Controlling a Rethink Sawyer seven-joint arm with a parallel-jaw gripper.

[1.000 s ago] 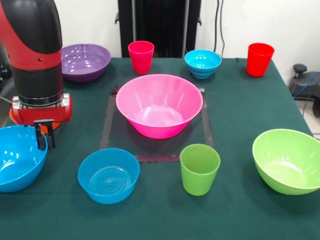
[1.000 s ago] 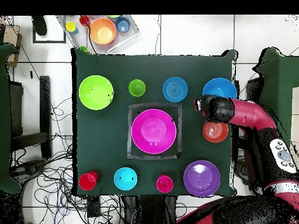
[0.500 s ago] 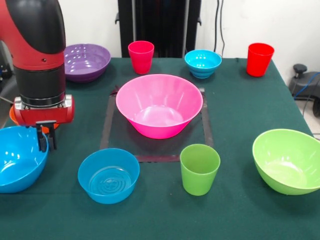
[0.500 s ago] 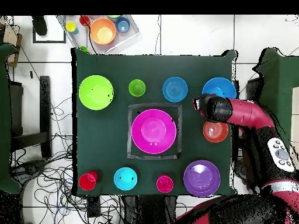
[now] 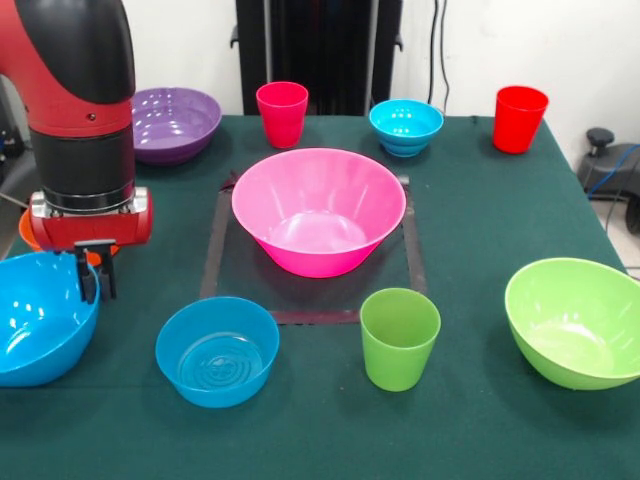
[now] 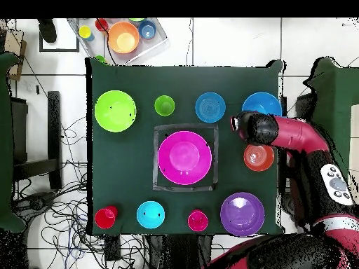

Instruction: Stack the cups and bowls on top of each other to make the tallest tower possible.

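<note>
My gripper (image 5: 94, 277) hangs at the left, its fingers straddling the right rim of the large blue bowl (image 5: 35, 320), shut on it. From above, the arm (image 6: 280, 133) covers that bowl's (image 6: 266, 102) edge. The orange bowl (image 6: 259, 157) lies mostly hidden behind the wrist. The big pink bowl (image 5: 318, 210) sits in the taped square, holding nothing. A mid blue bowl (image 5: 217, 350) and a light green cup (image 5: 399, 337) stand in front of it. The lime bowl (image 5: 575, 320) is at the right. Along the far edge are the purple bowl (image 5: 170, 122), pink-red cup (image 5: 282, 113), small blue bowl (image 5: 405, 125) and red cup (image 5: 519, 118).
A dark tape square (image 5: 213, 262) frames the pink bowl. Beyond the table's corner, a clear tray (image 6: 123, 38) on the floor holds several small coloured dishes. Cables run over the floor around the table (image 6: 126, 168).
The gripper has shifted slightly to the right in the front view, and the large blue bowl has moved along with it. Everything else has stayed put.
</note>
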